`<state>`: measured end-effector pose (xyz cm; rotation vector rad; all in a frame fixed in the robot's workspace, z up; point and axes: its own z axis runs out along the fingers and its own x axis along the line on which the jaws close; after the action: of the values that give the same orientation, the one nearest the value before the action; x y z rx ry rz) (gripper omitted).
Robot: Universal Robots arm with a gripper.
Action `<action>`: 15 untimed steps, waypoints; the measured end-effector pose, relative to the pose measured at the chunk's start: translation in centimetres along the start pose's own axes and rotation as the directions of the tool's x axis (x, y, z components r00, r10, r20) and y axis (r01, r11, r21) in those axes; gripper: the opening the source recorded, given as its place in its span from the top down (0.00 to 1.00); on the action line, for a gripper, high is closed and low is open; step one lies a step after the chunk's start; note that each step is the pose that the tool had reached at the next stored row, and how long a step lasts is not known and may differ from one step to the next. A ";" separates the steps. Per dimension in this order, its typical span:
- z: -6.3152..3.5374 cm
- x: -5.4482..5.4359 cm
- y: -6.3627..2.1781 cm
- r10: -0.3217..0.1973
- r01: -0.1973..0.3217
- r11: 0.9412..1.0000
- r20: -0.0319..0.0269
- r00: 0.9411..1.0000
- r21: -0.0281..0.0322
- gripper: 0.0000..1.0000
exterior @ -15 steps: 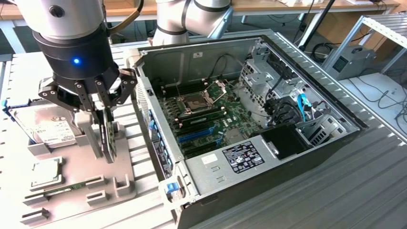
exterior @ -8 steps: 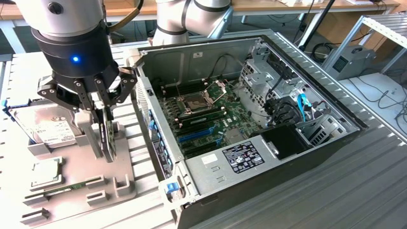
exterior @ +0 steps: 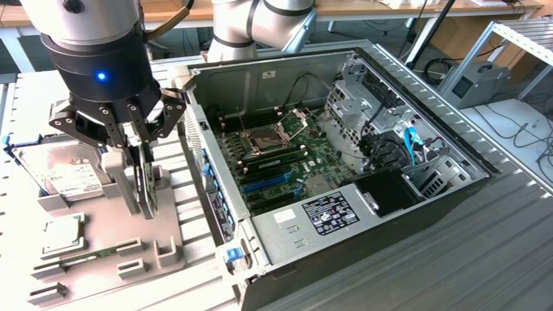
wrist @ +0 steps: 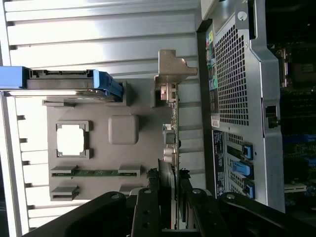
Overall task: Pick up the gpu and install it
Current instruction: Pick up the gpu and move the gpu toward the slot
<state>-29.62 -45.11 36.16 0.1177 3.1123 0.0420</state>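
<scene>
The gpu (wrist: 169, 134) is gripped edge-on in the half-closed claw (exterior: 141, 207), directly below it over the grey holder (exterior: 112, 227); it is best kept upright so the bracket (wrist: 174, 64) is not snagged.

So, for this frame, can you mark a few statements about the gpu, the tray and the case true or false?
1. The gripper is closed on the gpu, which stands on edge over the grey tray. True.
2. The gpu is already seated on the motherboard. False: it is outside the computer case, at the tray.
3. A hard drive lies in the tray. True.
4. The case is closed. False: its side is open and the motherboard shows.
5. The tray's memory stick slot is bare. False: a green memory stick lies in it.
</scene>
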 end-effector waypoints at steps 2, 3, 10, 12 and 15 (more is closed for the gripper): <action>-0.16 0.0 0.00 0.000 0.000 1.000 0.000 1.000 0.000 0.74; -0.24 0.0 0.01 0.000 0.000 1.000 0.000 1.000 0.000 0.74; -0.54 0.0 0.02 0.000 0.000 1.000 0.000 1.000 0.000 0.74; -0.61 0.0 0.02 0.000 0.000 1.000 0.000 1.000 0.000 0.74; -0.72 0.0 0.02 0.000 0.000 1.000 0.000 1.000 0.000 0.74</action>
<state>-29.62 -45.11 36.89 0.1177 3.1123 0.0420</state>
